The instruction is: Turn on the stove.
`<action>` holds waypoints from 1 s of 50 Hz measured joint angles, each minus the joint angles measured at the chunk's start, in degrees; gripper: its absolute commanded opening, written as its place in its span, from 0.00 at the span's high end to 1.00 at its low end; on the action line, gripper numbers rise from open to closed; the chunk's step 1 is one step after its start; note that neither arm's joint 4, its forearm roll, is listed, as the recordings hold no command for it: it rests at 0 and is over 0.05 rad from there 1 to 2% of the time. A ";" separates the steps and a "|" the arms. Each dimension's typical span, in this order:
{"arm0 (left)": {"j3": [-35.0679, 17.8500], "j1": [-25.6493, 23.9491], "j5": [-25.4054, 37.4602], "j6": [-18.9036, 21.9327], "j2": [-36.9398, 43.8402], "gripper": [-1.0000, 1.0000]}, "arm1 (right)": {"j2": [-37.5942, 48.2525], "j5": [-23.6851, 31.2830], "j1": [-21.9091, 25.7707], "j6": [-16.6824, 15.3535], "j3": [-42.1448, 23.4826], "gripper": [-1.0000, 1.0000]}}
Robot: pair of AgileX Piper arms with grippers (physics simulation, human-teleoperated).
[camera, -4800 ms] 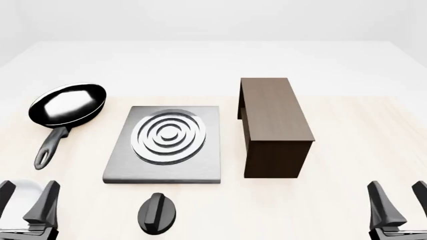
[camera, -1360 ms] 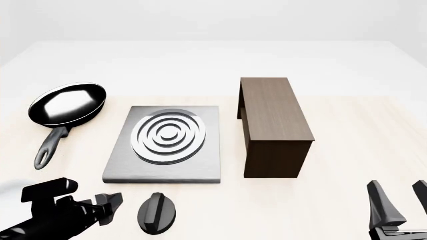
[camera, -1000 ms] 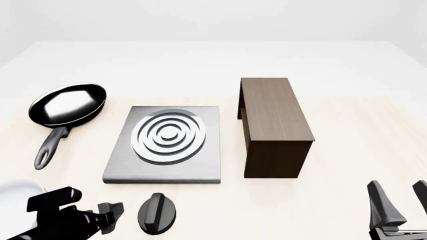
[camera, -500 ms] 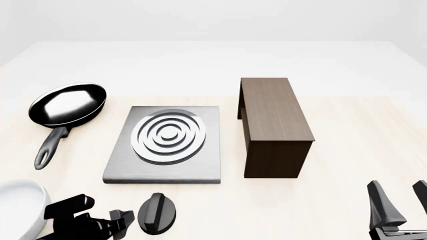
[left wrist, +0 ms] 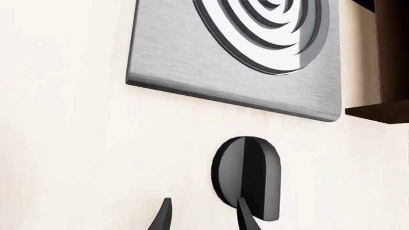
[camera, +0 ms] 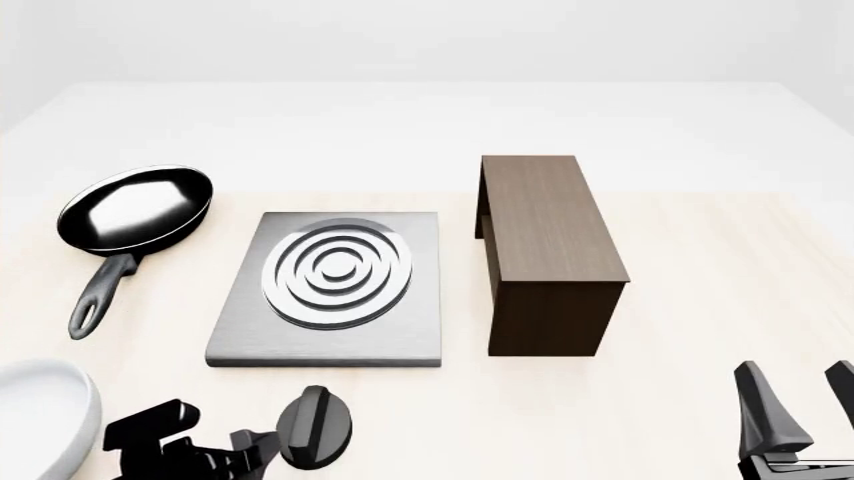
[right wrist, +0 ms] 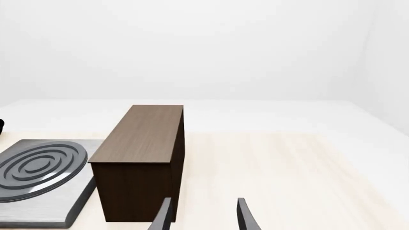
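**Black knob, left pincer closing in**

Black and round, the knob sits on the pale table just ahead of the left gripper, slightly to its right, and apart from the stove, which lies farther ahead beyond it. From the left wrist view the two fingers stand spread with a gap between them, holding nothing; one fingertip overlaps the knob's edge in the picture, though whether it touches I cannot tell. My guess is the arm comes in low from the side so the fingers can straddle the knob's raised ridge and twist it.

The right gripper hangs far off to the side, its fingers parted and empty, the brown wooden box ahead of it and to its left. A frying pan and a white bowl play no part.

No brand, label or writing shows anywhere.
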 measured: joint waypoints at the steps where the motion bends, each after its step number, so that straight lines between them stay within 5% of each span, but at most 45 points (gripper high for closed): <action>1: -0.04 -0.08 -0.18 -0.05 0.22 0.00 | 0.00 0.00 0.00 0.00 0.00 0.00; 50: 1.78 -6.19 -17.44 6.72 11.03 0.00 | -0.08 -0.10 0.22 -0.19 -0.01 0.00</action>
